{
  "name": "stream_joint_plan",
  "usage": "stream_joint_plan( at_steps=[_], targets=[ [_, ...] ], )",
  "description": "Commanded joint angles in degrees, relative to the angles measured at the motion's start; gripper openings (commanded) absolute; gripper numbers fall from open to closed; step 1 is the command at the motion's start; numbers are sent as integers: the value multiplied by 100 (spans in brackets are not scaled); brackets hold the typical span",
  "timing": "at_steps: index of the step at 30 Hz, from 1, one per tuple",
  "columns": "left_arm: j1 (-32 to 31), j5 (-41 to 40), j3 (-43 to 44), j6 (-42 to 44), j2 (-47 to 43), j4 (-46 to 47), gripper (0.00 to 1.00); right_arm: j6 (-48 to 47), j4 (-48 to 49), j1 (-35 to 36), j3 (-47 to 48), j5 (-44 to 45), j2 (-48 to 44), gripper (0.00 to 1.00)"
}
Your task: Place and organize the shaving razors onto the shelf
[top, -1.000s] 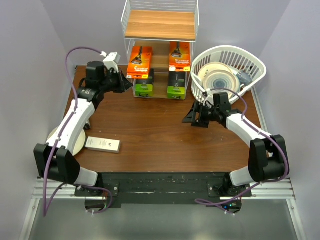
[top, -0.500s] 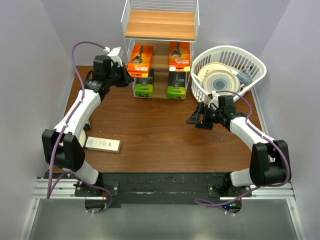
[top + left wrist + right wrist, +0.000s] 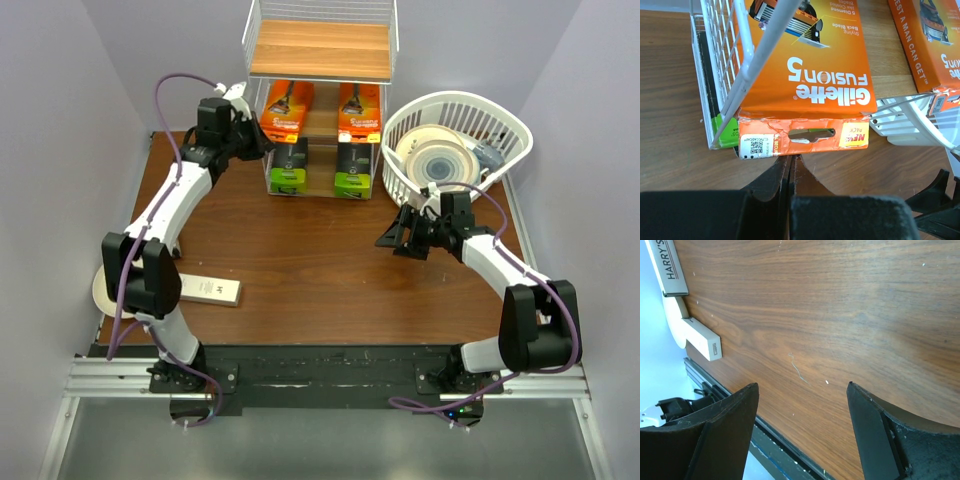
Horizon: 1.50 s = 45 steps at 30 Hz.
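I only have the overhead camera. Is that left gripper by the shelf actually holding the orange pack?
Observer: No. Its wrist camera shows the left gripper shut on nothing, tips at the orange pack's crumpled hang-hole edge.
Operator: Is the white box near the front the only one?
Observer: No. The right wrist camera shows a second white box next to the cream plate; it doesn't show overhead.

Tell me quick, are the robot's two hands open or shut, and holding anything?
Left gripper: shut, holding nothing, tips right by the orange razor card.
Right gripper: open, holding nothing, over the table.
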Motion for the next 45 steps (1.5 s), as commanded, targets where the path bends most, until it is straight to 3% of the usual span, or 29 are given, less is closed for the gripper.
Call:
stream_joint_plan(
  at_steps=[1,6,13,20,21,22,27,29,30,33,34,35,36,41,45],
  targets=[
    [-1,190,329,-181,72,391,0,-12,193,-66,100,88,87,75],
    [-1,226,338,-243,63,366,0,-108,176,-83,267,71,219,75],
    [131,50,-512,82,-867,111,0,-846,0,179,1487,290,228,55],
    [763,-74,-1639,109,-1939,145,0,-1575,35,1347,2894,940,456,41],
    [990,-13,-1727,92,-2002,154,4,-1611,61,1462,3173,1027,535,40],
    [1088,40,-1841,57,-2055,155,17,-1620,131,1542,3307,1176,605,38],
    [1414,251,-2149,21,-2284,409,44,-1769,185,2069,4167,1941,1088,19],
    [1423,567,-2360,-180,-2345,741,52,-2049,193,2340,4362,2363,1221,16],
    [1432,733,-2456,-329,-2345,909,60,-2121,176,2429,4537,2512,1273,16],
    [1563,1568,-2983,-1329,-2302,1961,66,-2122,176,2650,4731,2804,1441,23],
    [1607,1944,-3376,-2142,-2267,2357,67,-2095,176,2667,4741,2795,1467,29],
    [1651,2061,-3589,-2550,-2231,3283,67,-2086,167,2702,4732,2760,1467,31],
    [1651,2123,-3713,-2867,-2161,3588,68,-2086,158,2711,4671,2760,1450,33],
    [1651,2440,-3469,-3942,-1450,5108,66,-2366,-113,2720,4311,2602,1161,41],
    [1634,2493,-3117,-4469,-940,5770,65,-2762,-456,2720,3863,2654,905,44]
  ],
)
